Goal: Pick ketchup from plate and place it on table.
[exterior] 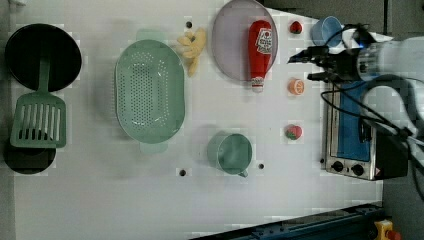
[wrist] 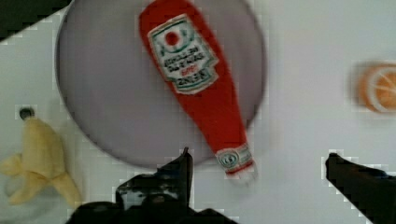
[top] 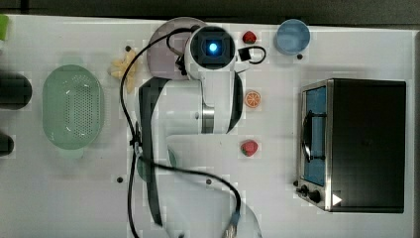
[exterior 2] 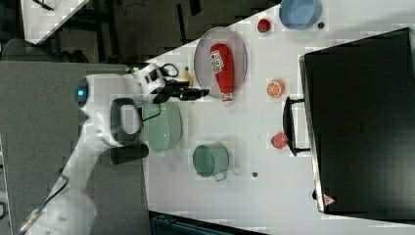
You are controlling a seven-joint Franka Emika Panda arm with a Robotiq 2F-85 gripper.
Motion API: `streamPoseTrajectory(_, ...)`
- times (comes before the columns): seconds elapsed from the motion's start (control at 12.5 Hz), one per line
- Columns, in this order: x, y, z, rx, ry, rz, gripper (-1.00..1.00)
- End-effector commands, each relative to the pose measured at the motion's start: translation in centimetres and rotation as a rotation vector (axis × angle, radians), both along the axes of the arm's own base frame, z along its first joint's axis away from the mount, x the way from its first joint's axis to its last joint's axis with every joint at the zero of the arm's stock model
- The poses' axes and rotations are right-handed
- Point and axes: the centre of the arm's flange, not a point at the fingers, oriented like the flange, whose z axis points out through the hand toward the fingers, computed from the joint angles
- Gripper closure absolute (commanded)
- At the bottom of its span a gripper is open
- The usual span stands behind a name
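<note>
The ketchup (exterior: 260, 50) is a slim red bottle with a white label. It lies flat on the right half of the mauve-grey plate (exterior: 230, 45) in the left view, and its white-ringed cap reaches over the rim onto the white table (exterior: 100, 200). My gripper (exterior: 302, 67) hangs open in the air near the cap end and holds nothing. In the wrist view the ketchup (wrist: 196, 84) crosses the plate (wrist: 107, 93), and its cap sits just off the gripper (wrist: 258, 158). In the right view the gripper (exterior 2: 198, 89) stands beside the plate (exterior 2: 203, 58) and the ketchup (exterior 2: 222, 66).
In the left view a peeled banana (exterior: 192, 45) and a green basket (exterior: 149, 90) lie left of the plate. An orange slice (exterior: 296, 86), two strawberries (exterior: 296, 27), a blue bowl (exterior: 325, 30) and a toaster oven (exterior: 350, 145) are to the right. A green cup (exterior: 232, 152) stands below.
</note>
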Motion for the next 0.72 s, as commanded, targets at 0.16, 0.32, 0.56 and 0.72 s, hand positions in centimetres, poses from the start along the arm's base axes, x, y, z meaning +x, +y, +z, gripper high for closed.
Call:
streamPoseTrajectory(0.16,2.7,1.2,-2.7,-0.015,-0.094,0.285,-1.0)
streamPoseTrajectory(0.32,4.0,1.4,-5.3,-0.009,-0.079,0.293,-1.0)
streamPoseTrajectory(0.56,5.0,1.5,-8.7,-0.012,-0.051,0.306,-1.0)
streamPoseTrajectory(0.72,4.9,1.4,-10.7,-0.05,-0.03,0.349,-1.0)
